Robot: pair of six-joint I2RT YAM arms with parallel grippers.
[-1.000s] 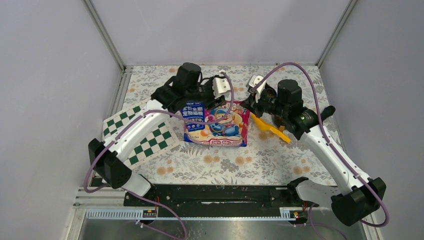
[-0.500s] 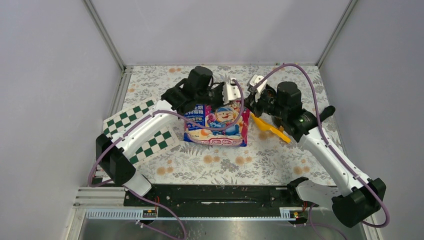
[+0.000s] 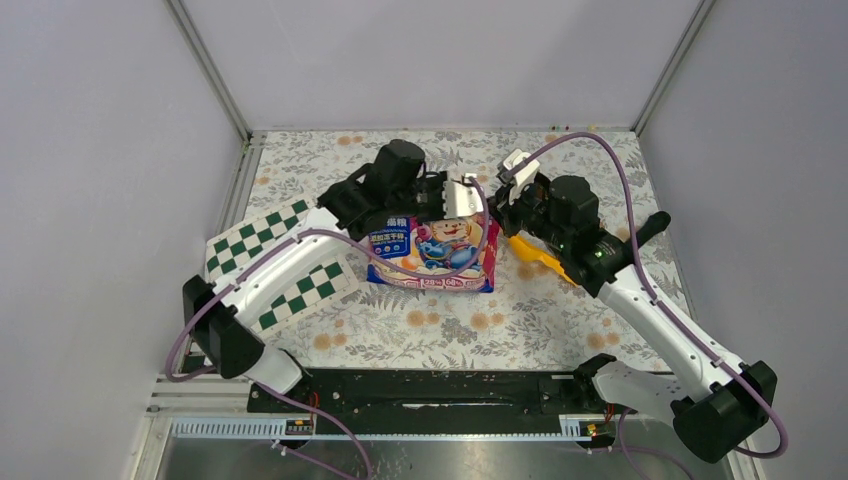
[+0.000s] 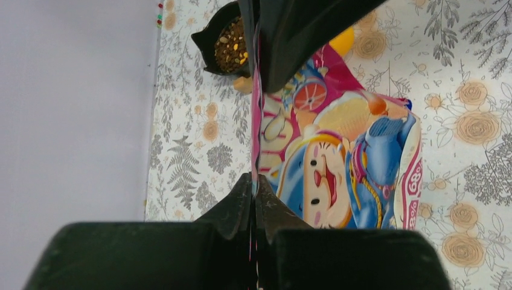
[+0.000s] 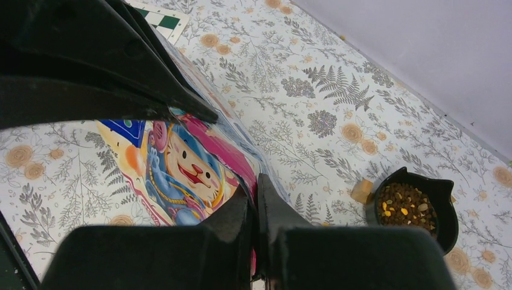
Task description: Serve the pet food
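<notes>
Left wrist view: shows the left gripper [image 4: 253,187] closed down hard, its two dark fingers [image 4: 232,205] pressed together on the thin pink upper edge of the glossy bag [image 4: 338,163], with no gap visible between them. Has the bag's cartoon-cat face sloping away to the right of that edge.

Right wrist view: shows the right gripper [image 5: 253,196] likewise squeezed flat onto the same edge, bag film pinched between its fingers. Catches the left gripper's dark fingers just above and to the left, meeting the same seam a little further along.

Locates the pet food [image 5: 406,205] as brown kibble with a few yellow bits, heaped in a small black bowl [image 5: 447,226] with little ears on its rim. Puts that bowl on the floral table [image 5: 314,72] beyond the bag and apart from it. Spots a small tan cube [image 5: 362,191] just beside the bowl. Cannot tell whether the bag's mouth is open or what sits inside it.

Top external view: places the bag mid-table, printed face turned up and toward the arm bases, with both arms reaching in over its far edge from either side. Sets an orange scoop [image 3: 541,256] flat on the table just right of the bag, partly under the right arm. Leaves a green-and-white checkerboard [image 3: 280,265] well off to the left, under the left arm.
</notes>
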